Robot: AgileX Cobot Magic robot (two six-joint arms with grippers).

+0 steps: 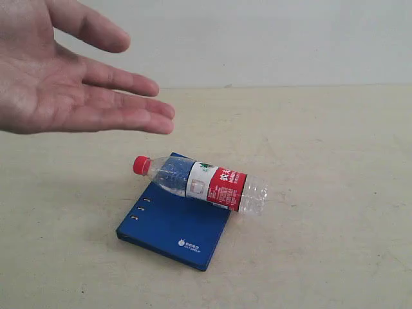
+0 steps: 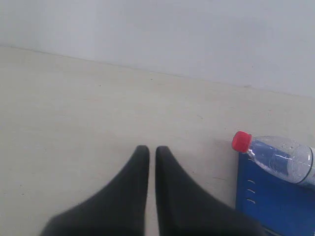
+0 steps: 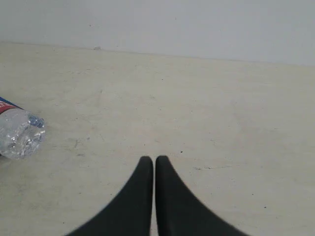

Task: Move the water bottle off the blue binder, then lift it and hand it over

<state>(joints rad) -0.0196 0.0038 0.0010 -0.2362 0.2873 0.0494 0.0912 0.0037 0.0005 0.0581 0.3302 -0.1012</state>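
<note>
The water bottle point(image 1: 203, 184), clear with a red cap and red-and-white label, lies on its side across the far part of the blue binder point(image 1: 168, 226), its base overhanging the binder's right edge. Neither gripper shows in the exterior view. In the left wrist view my left gripper point(image 2: 152, 150) is shut and holds nothing, with the bottle's red cap point(image 2: 241, 141) and the binder point(image 2: 270, 201) off to one side. My right gripper point(image 3: 154, 160) is shut too, over bare table, and the bottle's base point(image 3: 19, 132) lies apart from it.
A person's open hand point(image 1: 71, 77) hovers palm-up above the table at the upper left of the exterior view. The beige table point(image 1: 322, 161) runs back to a pale wall point(image 1: 270, 38).
</note>
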